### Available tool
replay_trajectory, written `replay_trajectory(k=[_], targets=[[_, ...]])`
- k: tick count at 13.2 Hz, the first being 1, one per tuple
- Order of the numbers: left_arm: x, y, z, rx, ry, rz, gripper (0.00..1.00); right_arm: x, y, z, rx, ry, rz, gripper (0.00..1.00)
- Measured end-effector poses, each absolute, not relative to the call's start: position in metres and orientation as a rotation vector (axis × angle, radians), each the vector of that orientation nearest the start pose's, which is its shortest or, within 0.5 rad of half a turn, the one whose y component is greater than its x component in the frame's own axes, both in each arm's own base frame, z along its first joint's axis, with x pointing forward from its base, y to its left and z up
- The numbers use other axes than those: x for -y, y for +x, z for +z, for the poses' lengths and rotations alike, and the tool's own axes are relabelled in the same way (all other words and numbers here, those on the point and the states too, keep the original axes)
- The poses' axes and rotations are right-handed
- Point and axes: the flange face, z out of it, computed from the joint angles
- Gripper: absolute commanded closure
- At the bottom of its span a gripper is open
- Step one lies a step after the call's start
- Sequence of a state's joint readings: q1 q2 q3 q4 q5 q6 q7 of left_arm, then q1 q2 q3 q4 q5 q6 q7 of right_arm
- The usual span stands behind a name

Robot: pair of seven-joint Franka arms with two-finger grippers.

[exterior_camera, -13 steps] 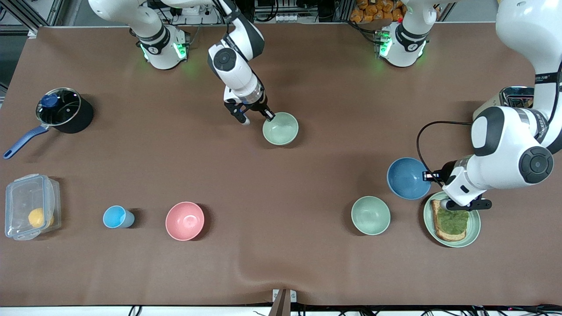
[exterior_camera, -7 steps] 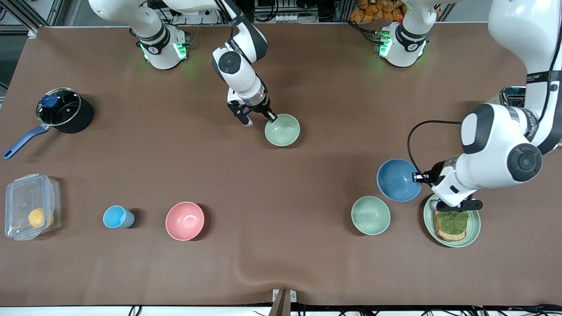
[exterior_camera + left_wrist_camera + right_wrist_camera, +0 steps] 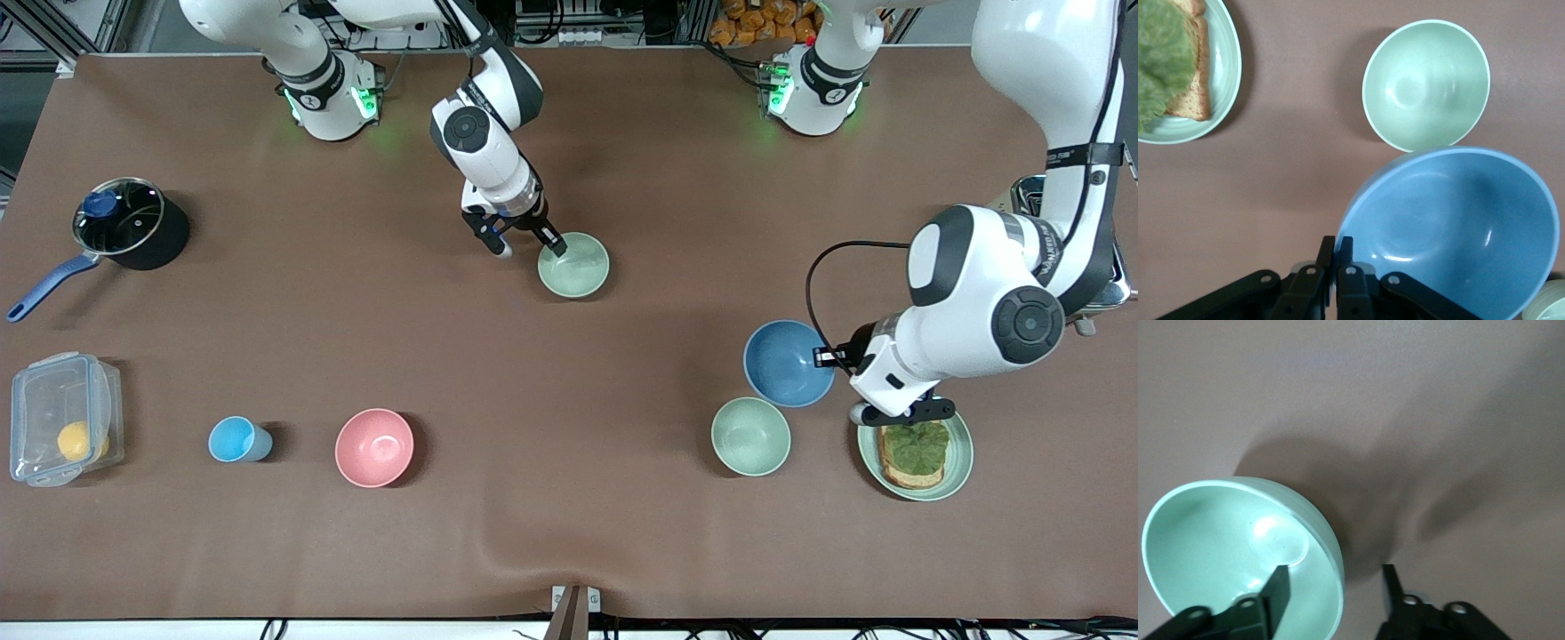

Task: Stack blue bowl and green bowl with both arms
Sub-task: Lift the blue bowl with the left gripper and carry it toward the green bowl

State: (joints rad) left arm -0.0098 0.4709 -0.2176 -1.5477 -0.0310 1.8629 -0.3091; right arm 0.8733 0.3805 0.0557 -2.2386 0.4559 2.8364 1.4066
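Note:
The blue bowl (image 3: 787,364) hangs tilted in my left gripper (image 3: 829,358), which is shut on its rim, over the table beside a mint-green bowl. In the left wrist view the blue bowl (image 3: 1451,227) fills the corner and my left gripper (image 3: 1337,250) pinches its edge. The pale sage-green bowl (image 3: 576,265) stands on the table near the middle, closer to the robots' bases. My right gripper (image 3: 532,251) is open astride its rim. In the right wrist view (image 3: 1335,587) one finger is inside the green bowl (image 3: 1225,547) and one is outside.
A mint-green bowl (image 3: 750,436) and a green plate (image 3: 960,467) with toast and lettuce lie near the blue bowl. A pink bowl (image 3: 374,447), a light-blue cup (image 3: 236,439), a clear box (image 3: 62,418) and a lidded pot (image 3: 129,222) are toward the right arm's end.
My left gripper has carried the blue bowl away from the plate, toward the table's middle. My right gripper has opened and let go of the green bowl's rim, one finger still inside.

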Motion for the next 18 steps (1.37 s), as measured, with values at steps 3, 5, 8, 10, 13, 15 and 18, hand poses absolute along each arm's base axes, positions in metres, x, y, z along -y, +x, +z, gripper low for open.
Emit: replay_trajectory(k=[3, 5, 8, 10, 13, 15, 18], targets=[[0.148, 0.652, 0.372, 0.245, -3.196, 0.291, 1.00, -0.436, 0.358, 0.219, -1.280, -2.565, 0.157, 0.00], [0.167, 0.647, 0.372, 0.289, -3.185, 0.295, 1.00, -0.434, 0.365, 0.225, -1.342, -2.562, 0.199, 0.00], [0.194, 0.640, 0.373, 0.320, -3.174, 0.299, 1.00, -0.423, 0.387, 0.240, -1.523, -2.513, 0.295, 0.00], [0.202, 0.638, 0.373, 0.336, -3.171, 0.300, 1.00, -0.409, 0.400, 0.240, -1.640, -2.467, 0.332, 0.00], [0.223, 0.630, 0.375, 0.377, -3.172, 0.314, 1.00, -0.379, 0.419, 0.232, -1.829, -2.398, 0.396, 0.00], [0.245, 0.619, 0.370, 0.375, -3.164, 0.335, 1.00, -0.357, 0.434, 0.225, -1.934, -2.314, 0.436, 0.00], [0.262, 0.607, 0.355, 0.396, -3.147, 0.358, 1.00, -0.344, 0.443, 0.204, -2.048, -2.172, 0.475, 0.00]])
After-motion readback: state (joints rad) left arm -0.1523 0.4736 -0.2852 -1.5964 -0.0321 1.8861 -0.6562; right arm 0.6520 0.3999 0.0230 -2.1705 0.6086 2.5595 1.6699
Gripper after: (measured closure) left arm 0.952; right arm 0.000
